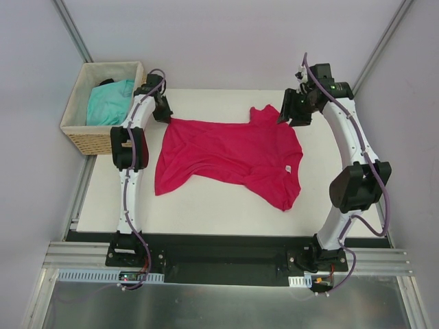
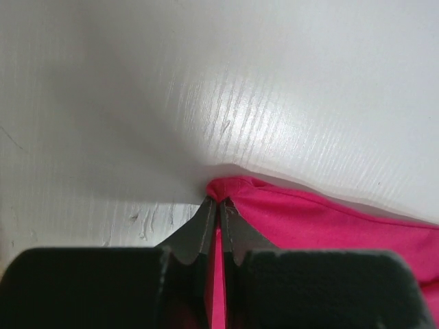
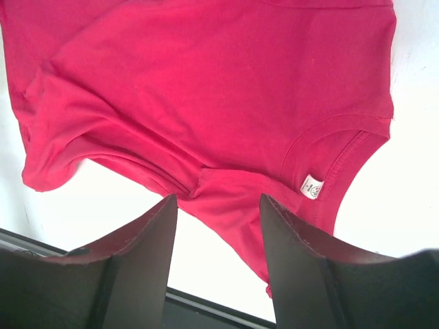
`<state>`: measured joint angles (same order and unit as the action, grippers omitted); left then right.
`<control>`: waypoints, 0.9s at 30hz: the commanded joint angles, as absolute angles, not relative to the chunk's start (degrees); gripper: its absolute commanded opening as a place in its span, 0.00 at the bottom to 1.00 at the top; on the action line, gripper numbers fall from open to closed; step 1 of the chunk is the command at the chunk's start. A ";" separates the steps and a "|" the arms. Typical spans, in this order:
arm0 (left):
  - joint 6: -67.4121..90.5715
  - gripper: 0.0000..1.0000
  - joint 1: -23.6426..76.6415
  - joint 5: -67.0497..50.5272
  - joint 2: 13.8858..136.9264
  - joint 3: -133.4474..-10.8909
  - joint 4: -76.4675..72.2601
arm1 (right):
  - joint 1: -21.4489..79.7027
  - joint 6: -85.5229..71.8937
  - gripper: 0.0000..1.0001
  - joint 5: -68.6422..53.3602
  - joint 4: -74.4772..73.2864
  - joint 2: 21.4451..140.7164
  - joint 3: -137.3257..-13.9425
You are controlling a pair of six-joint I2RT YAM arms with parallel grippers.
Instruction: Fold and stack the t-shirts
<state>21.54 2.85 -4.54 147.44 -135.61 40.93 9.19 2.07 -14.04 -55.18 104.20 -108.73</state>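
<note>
The crimson-pink t-shirt lies spread and rumpled on the white table, with its small white neck label toward the right. My left gripper is at the shirt's far left corner. In the left wrist view that gripper is shut on a pinch of the pink hem. My right gripper is at the far right sleeve. In the right wrist view it stands open over the shirt, with the label beside its right finger. The turquoise t-shirt lies crumpled in the basket.
A woven wicker basket stands at the table's back left corner, just left of my left arm. A black rail carrying both arm bases runs along the near edge. Pale walls close in the back and both sides.
</note>
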 commanded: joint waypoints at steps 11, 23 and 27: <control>21.71 0.69 2.37 -8.62 138.88 -130.43 38.06 | 10.63 2.37 0.54 -12.75 -59.41 106.43 -109.52; 20.30 0.59 4.39 -11.24 111.02 -108.91 38.06 | 11.95 -2.63 0.48 -11.78 -58.04 97.32 -75.17; 19.69 0.59 4.39 -13.44 106.10 -103.99 38.06 | 11.95 -4.92 0.49 -10.90 -51.78 93.17 -67.42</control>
